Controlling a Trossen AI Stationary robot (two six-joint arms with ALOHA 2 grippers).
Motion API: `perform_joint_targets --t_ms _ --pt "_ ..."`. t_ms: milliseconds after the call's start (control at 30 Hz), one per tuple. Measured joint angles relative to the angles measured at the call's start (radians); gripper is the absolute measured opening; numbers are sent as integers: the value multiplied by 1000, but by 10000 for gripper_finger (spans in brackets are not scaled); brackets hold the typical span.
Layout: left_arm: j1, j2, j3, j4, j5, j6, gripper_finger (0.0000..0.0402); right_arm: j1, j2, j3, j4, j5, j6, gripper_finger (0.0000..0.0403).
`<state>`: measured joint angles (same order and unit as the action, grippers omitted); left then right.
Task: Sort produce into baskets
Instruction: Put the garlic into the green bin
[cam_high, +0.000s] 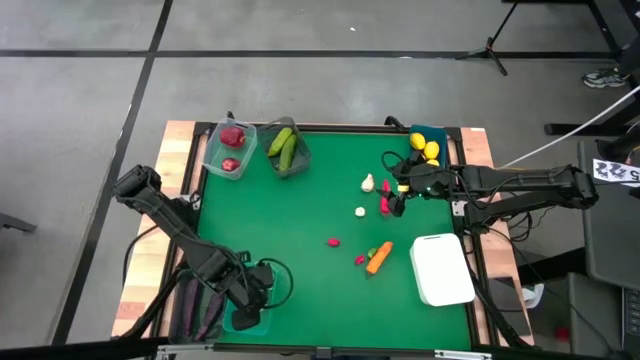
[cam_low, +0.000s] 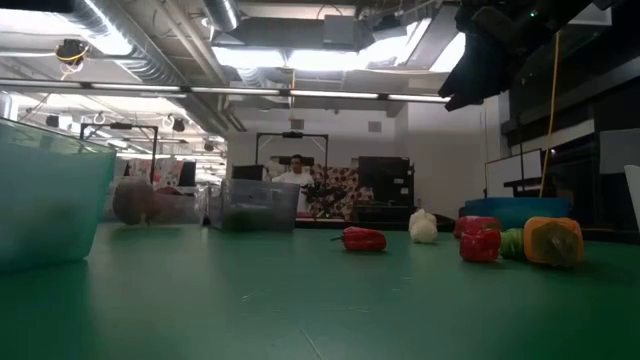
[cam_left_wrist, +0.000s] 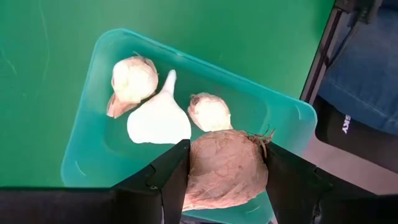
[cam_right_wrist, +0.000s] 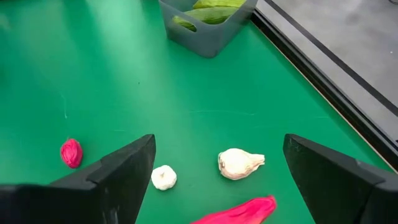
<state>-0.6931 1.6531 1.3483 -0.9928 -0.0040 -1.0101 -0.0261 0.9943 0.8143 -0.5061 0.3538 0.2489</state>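
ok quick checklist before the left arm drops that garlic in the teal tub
1. Left gripper holds a garlic bulb between its fingers: ok.
2. Bulb sits over the teal tub, not the mat: ok in the left wrist view, though it hangs near one rim.
3. Tub contents match: three pale garlic bulbs already inside, nothing else: ok.
4. Free space in the tub below the held bulb: cannot tell, the bulb hides it.
5. Right gripper is far across the table, open above the loose garlic and a red pepper: ok, no clash.
6. Height of the bulb above the tub floor: cannot tell.
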Motion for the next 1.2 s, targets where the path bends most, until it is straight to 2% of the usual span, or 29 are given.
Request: perform_joint_targets --t_ms 100,333,500,900,1100,1200 --pt "0 0 0 7 11 1 180 0 0 0 -6 -8 0 351" --pt "-1 0 0 8 114 -5 180 0 0 0 -30 -9 0 351" --pt "0 0 0 21 114 -4 180 0 0 0 -29 -9 0 351" --pt "2 0 0 9 22 79 180 0 0 0 -43 -8 0 351" --pt "16 0 0 6 26 -17 180 0 0 0 -44 -9 0 351" --pt "30 0 0 12 60 -33 180 0 0 0 -44 -9 0 351"
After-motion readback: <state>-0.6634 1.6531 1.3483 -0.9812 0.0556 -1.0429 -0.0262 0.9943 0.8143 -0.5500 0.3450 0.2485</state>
